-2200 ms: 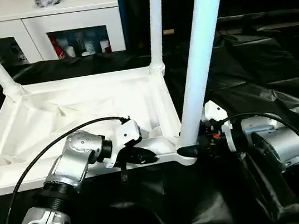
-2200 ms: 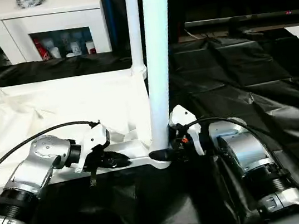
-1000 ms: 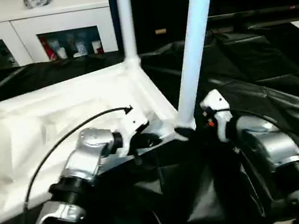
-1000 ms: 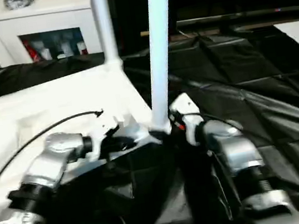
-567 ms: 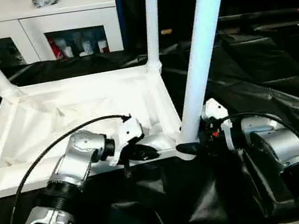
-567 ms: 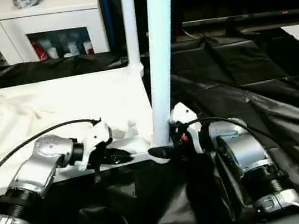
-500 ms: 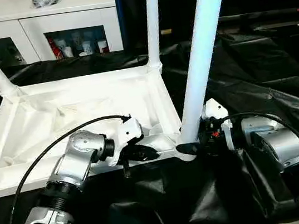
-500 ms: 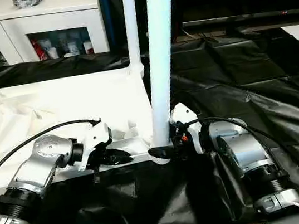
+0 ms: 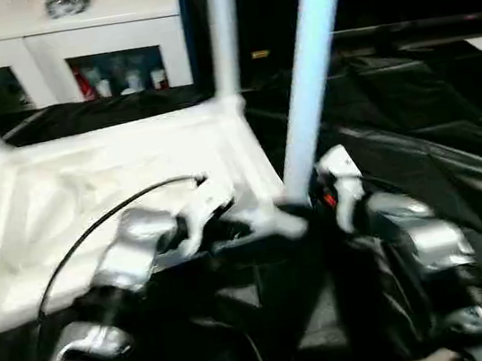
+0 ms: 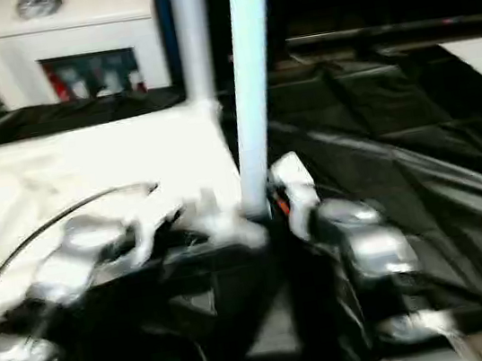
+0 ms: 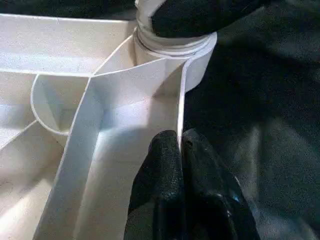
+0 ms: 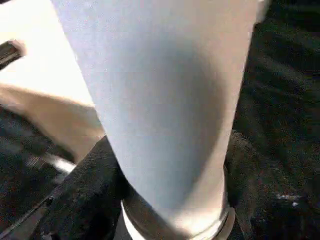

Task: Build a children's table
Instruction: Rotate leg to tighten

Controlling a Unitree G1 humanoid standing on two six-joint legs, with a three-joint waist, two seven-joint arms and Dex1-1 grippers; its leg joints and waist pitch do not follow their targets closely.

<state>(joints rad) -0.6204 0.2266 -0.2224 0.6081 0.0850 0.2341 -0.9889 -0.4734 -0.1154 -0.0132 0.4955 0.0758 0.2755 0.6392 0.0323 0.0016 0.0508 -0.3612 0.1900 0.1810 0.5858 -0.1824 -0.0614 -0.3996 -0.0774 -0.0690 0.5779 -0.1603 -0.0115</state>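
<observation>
Three legs stood up from the upturned tabletop (image 9: 113, 177) on the black sheet (image 9: 432, 125). The left gripper (image 11: 179, 150) pinched the tabletop's near rim, fingers closed on the thin wall. At the near right corner, the right gripper (image 9: 303, 203) clasped the base of the nearest leg (image 9: 306, 71), standing in its socket (image 11: 172, 47).

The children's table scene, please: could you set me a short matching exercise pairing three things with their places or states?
Things:
1. left gripper
2. right gripper
3. cabinet

States:
A. stands behind the tabletop
B. pinches the tabletop's edge wall
C. grips the nearest leg at its base

Pairs: 1-B, 2-C, 3-A
</observation>
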